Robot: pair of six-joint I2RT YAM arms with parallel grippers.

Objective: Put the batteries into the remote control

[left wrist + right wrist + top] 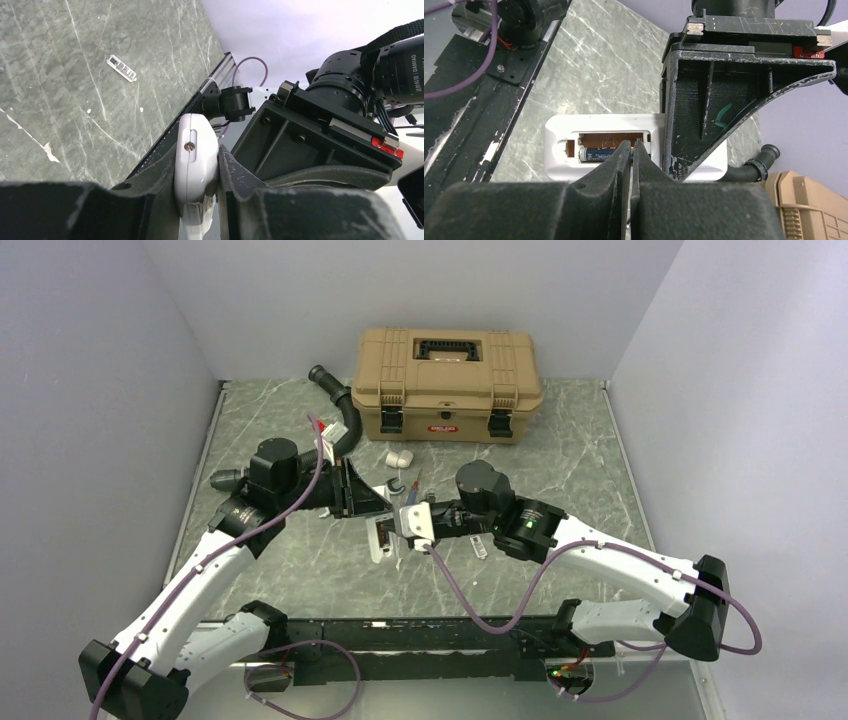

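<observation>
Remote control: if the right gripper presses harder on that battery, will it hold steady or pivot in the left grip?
Probably stiff: the remote control shows a hard, unbent shell. The left gripper grips only one end, so it may pivot or slip. The battery, lying round in its bay, could roll.

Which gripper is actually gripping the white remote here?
The left gripper, clamped on the slim white rectangular remote control; the right gripper is shut empty, aimed at the open battery compartment.

One remote control (pixel 560 167), one battery (pixel 596 155) (seated inside), one toolbox (pixel 447 380).
</observation>
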